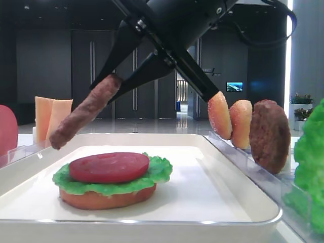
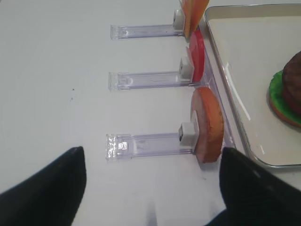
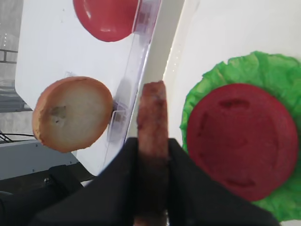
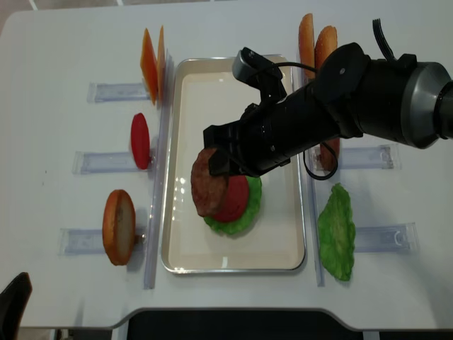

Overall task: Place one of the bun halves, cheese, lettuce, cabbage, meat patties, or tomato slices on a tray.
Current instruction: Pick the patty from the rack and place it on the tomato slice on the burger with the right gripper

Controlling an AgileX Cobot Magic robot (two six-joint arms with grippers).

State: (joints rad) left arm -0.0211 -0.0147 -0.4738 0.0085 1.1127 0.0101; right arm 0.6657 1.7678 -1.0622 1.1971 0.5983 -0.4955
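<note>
From low at the table's edge, the right gripper (image 1: 109, 83) comes down from above with its black fingers pinched on a meat patty (image 1: 83, 112), which hangs tilted on edge above the left part of the white tray (image 1: 223, 172). On the tray sits a stack: a bun half (image 1: 104, 198) at the bottom, lettuce (image 1: 157, 172) over it, a tomato slice (image 1: 109, 167) on top. To the right, outside the tray, two more bun halves (image 1: 230, 121) and another patty (image 1: 269, 135) stand upright in a clear rack (image 1: 253, 169); cheese slices (image 1: 52, 116) stand at the far left.

The right wrist camera looks straight down the closed jaws: the patty is clamped edge-on between them, just left of the tomato and lettuce, over the tray's rim. A bun half (image 3: 73, 114) and a second tomato slice (image 3: 107, 19) stand in racks on the table beyond.

The left wrist camera shows the left gripper (image 2: 150, 188) spread wide, holding nothing, above the white table (image 2: 56, 56) near a rack-held bun.

From overhead, the held patty sits over the stack's left edge, inside the tray. A loose lettuce leaf (image 4: 336, 232) lies to the right of the tray.
</note>
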